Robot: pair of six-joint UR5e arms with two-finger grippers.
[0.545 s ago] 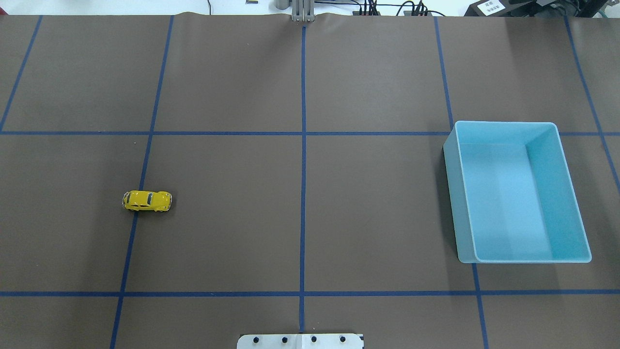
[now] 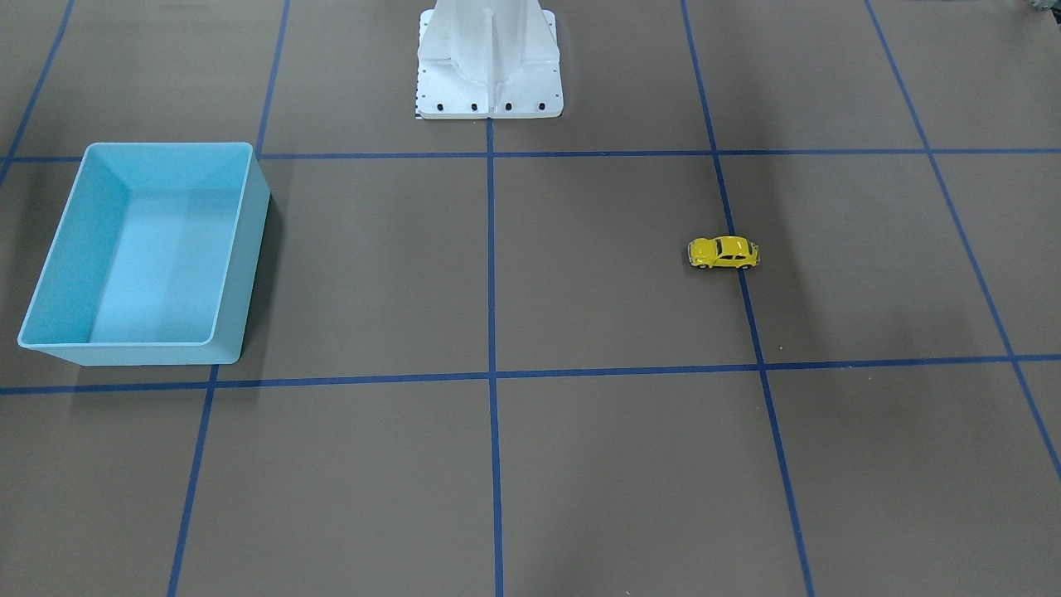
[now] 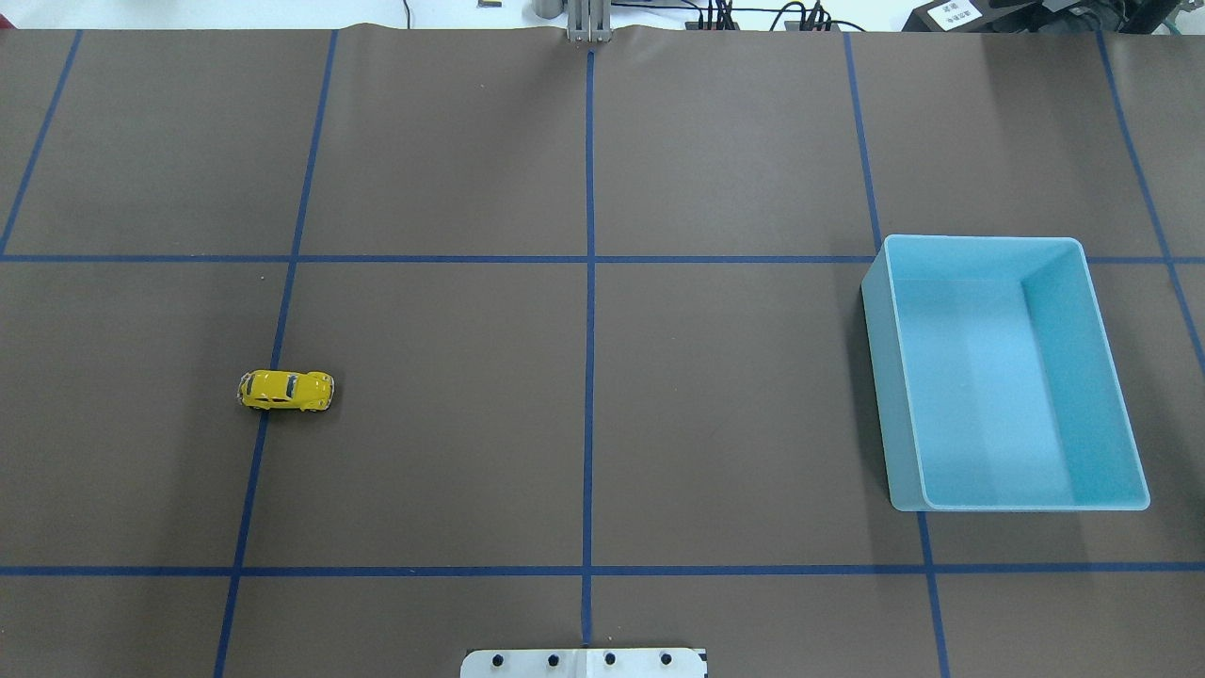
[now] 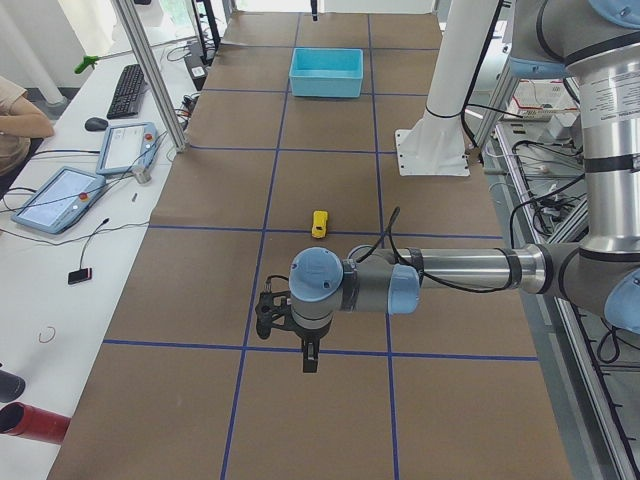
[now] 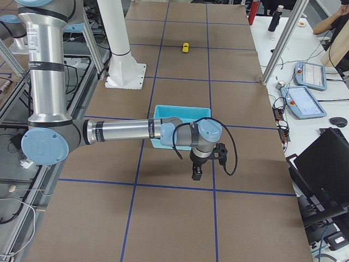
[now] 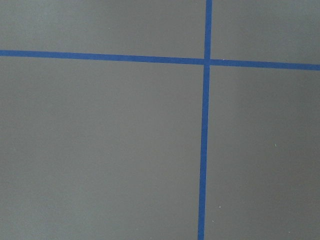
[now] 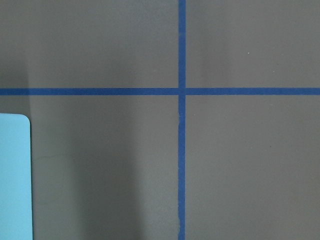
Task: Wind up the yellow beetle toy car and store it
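Note:
The yellow beetle toy car (image 3: 286, 390) stands on its wheels on the brown mat at the left, across a blue tape line. It also shows in the front-facing view (image 2: 724, 252), the left side view (image 4: 319, 223) and the right side view (image 5: 185, 47). The empty blue bin (image 3: 1007, 372) sits at the right, but at the left in the front-facing view (image 2: 145, 249). My left gripper (image 4: 308, 358) hangs above the mat, nearer the left end than the car. My right gripper (image 5: 197, 173) hangs just beyond the bin (image 5: 182, 124). Both show only in side views, so I cannot tell if they are open or shut.
The robot's white base (image 2: 489, 62) stands at the table's middle edge. Blue tape lines (image 3: 588, 330) divide the mat. Operators' tablets (image 4: 60, 195) and a keyboard (image 4: 128, 90) lie on a side table. A bin corner (image 7: 15, 175) shows in the right wrist view.

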